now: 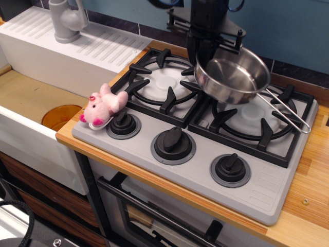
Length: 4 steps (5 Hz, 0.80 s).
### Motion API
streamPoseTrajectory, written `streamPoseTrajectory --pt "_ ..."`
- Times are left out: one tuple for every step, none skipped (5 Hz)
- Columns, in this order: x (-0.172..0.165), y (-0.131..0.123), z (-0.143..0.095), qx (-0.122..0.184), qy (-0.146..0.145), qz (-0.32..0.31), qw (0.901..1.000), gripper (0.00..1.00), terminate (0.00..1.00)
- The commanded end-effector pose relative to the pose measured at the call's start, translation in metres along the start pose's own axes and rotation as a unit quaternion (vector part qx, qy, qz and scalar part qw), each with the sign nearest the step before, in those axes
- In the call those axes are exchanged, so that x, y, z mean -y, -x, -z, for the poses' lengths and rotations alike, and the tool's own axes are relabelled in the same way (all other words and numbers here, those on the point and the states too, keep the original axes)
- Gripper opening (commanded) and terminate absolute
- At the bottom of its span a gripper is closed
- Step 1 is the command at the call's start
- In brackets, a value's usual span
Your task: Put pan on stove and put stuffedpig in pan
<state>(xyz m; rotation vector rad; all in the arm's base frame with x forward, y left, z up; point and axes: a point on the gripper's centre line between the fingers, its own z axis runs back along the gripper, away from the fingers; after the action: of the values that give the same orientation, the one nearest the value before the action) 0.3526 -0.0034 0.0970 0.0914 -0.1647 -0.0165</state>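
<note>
My gripper is shut on the far left rim of the shiny steel pan and holds it in the air, tilted, above the gap between the two burner grates. Its wire-loop handle points to the right and down. The grey stove has two black grates and three black knobs. The pink stuffedpig lies at the stove's front left corner, next to the left knob.
A white sink with a grey faucet stands left of the stove, an orange dish in its basin. The wooden counter runs along the right and front. A blue wall is behind.
</note>
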Motion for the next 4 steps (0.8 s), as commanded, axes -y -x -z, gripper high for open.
streamPoseTrajectory --pt "-0.032 -0.018 -0.042 0.048 -0.010 0.011 0.9988 0.00 0.00" --pt "-0.051 -0.017 -0.046 0.042 -0.015 0.018 0.9988 0.00 0.00" --pt "-0.065 -0.017 -0.046 0.042 -0.018 0.023 0.9987 0.00 0.00" --pt "-0.079 -0.017 -0.041 0.045 -0.014 0.028 0.9985 0.00 0.00"
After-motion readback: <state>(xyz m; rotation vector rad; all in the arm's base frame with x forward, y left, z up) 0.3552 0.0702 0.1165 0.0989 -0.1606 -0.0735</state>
